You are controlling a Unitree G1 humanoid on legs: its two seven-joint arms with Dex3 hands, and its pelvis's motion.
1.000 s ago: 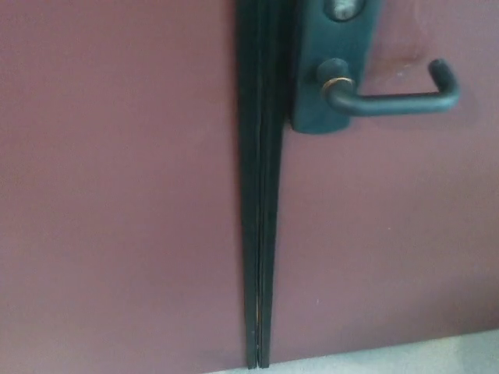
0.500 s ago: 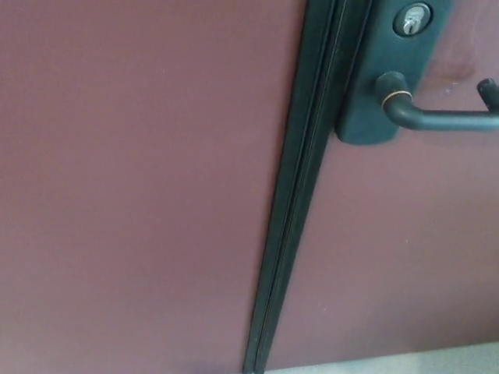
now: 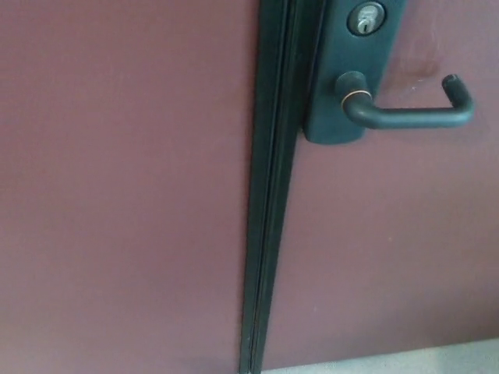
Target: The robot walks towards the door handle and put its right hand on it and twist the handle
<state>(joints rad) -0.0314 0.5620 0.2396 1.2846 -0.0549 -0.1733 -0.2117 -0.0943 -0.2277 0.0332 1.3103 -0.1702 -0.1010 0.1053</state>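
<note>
A dark lever door handle (image 3: 409,115) sticks out level to the right at the upper right of the head view, its tip bent back toward the door. It sits on a dark backplate (image 3: 347,74) with a silver keyhole cylinder (image 3: 365,19) above the lever. The plate is mounted on the right maroon door leaf (image 3: 390,249). Neither of my hands nor any part of my arms shows in the picture.
A dark vertical seam strip (image 3: 265,218) runs between the left maroon door leaf (image 3: 117,195) and the right one. A sliver of pale floor (image 3: 405,360) shows at the bottom right edge.
The whole picture has swung: the camera turned left, then back right. The handle and seam now sit near where they were a second ago. The lever itself stays level.
</note>
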